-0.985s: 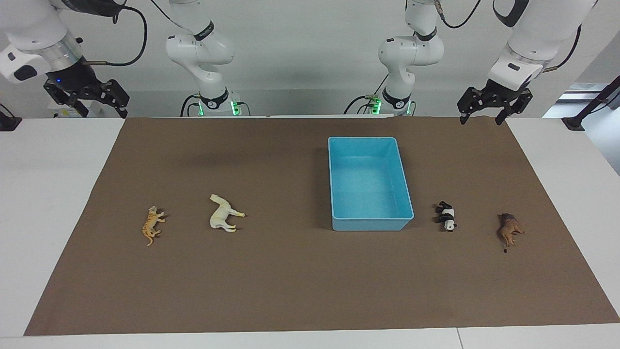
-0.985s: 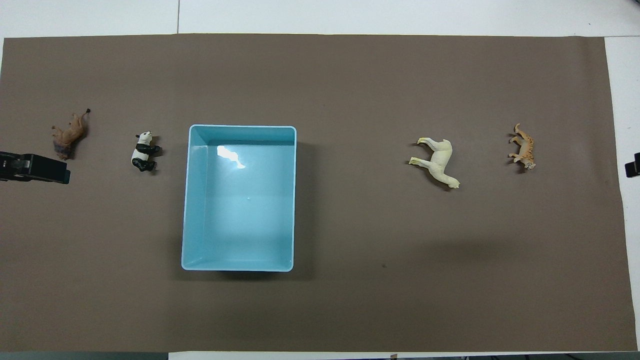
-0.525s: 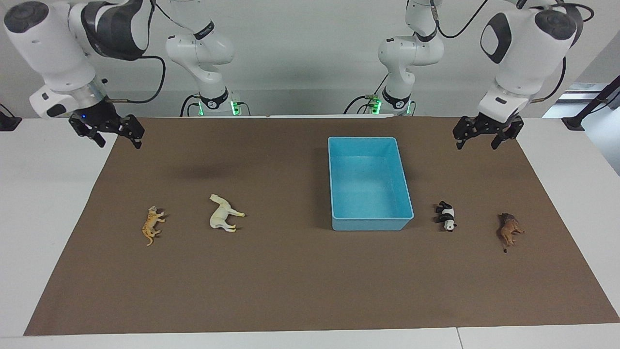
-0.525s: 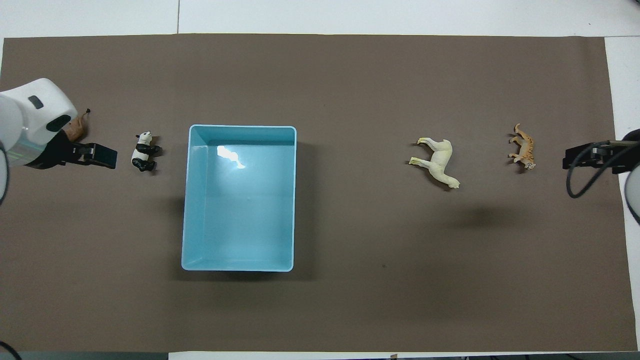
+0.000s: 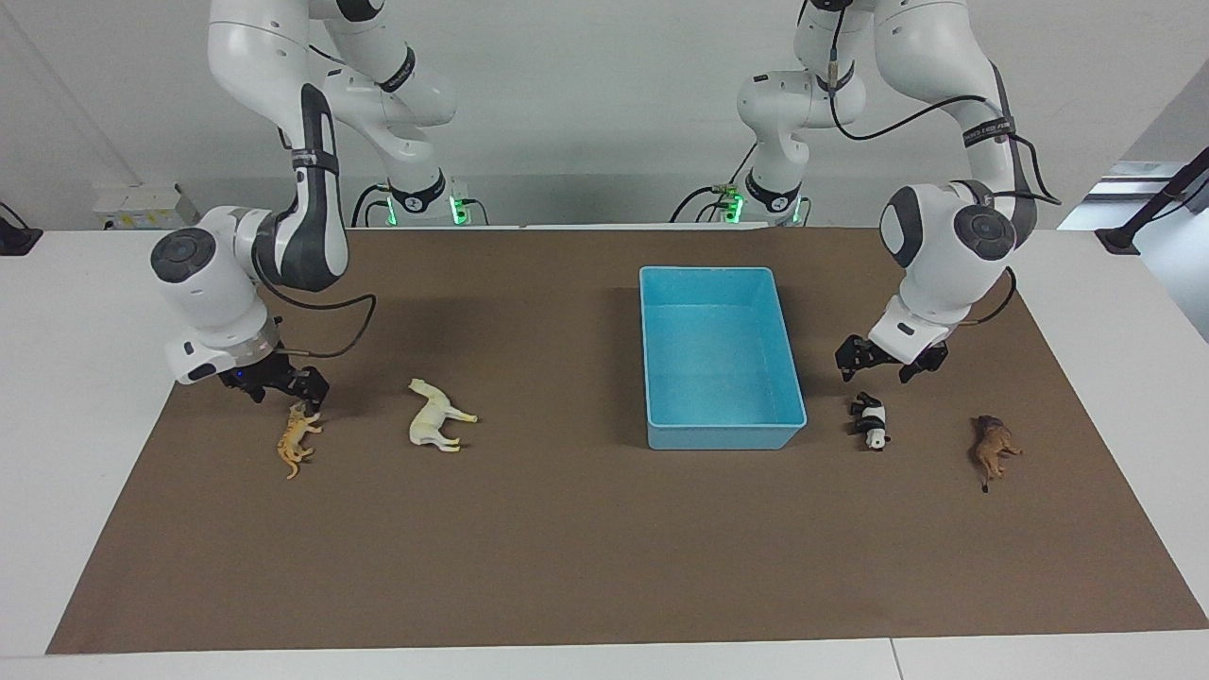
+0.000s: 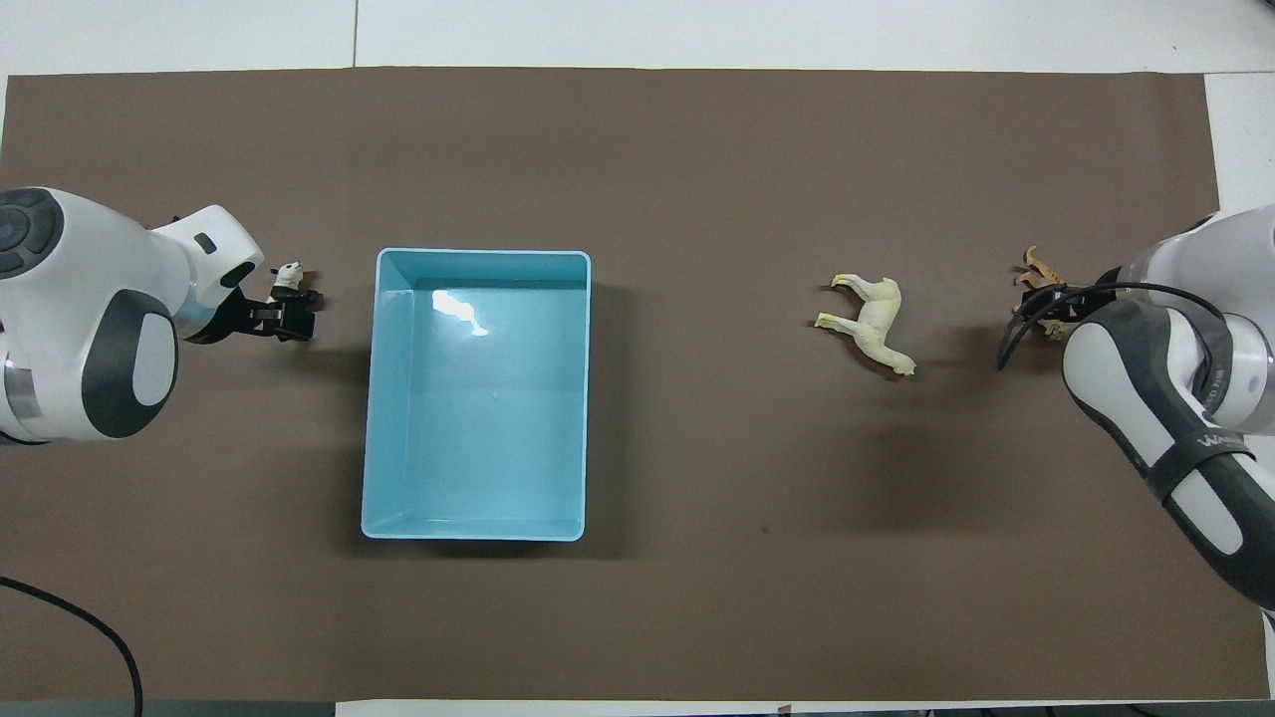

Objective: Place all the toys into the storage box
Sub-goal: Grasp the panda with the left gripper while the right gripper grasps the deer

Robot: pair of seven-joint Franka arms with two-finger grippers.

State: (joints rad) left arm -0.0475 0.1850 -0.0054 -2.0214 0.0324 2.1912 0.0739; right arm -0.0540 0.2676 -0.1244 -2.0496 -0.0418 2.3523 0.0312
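Our left hand (image 5: 883,362) hangs just above the panda (image 5: 871,421), fingers spread and holding nothing; the lion (image 5: 993,448) lies on the brown mat (image 5: 586,557) a little outward of that hand, toward the left arm's end of the bench. Our right hand (image 5: 279,385) is low over the tiger (image 5: 296,438), its fingertips just at the tiger's head, and they are parted. The horse (image 5: 436,416) lies on its side inward of the right hand, between it and the storage box (image 5: 716,274), which sits empty inward of the left hand.

None of the four toys is in the box yet, so we judge the task barely begun. The figurines look like light, stiff plastic, smooth enough to slip (the thin legs and tails are poor places to pinch). We would take each across the torso, its thickest part, closing the fingers over the back and belly as it lies on its side. The horse, the largest, probably needs the widest opening.
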